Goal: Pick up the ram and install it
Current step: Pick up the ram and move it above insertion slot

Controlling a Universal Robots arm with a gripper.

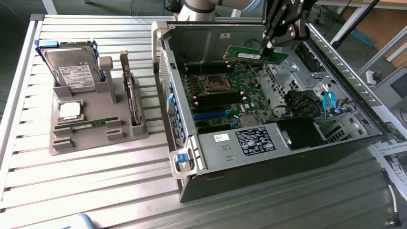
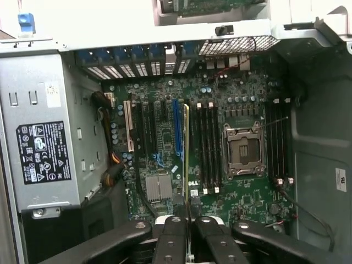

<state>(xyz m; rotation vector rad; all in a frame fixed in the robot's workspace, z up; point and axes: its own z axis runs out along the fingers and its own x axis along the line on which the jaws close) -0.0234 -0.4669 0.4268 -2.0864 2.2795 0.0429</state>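
My gripper hangs over the open computer case, shut on the ram. The ram is a narrow green board with a white label, held level above the motherboard. In the wrist view the ram appears edge-on as a thin line running out from between the black fingers of my gripper. It lines up beside the black memory slots, just next to the blue slot, and stays clear of the board. The processor socket lies beyond the slots.
On the exterior view's left, a grey stand holds a hard drive, a silver processor chip, an upright card with a bracket and another narrow green stick. The power supply and blue cables crowd the case.
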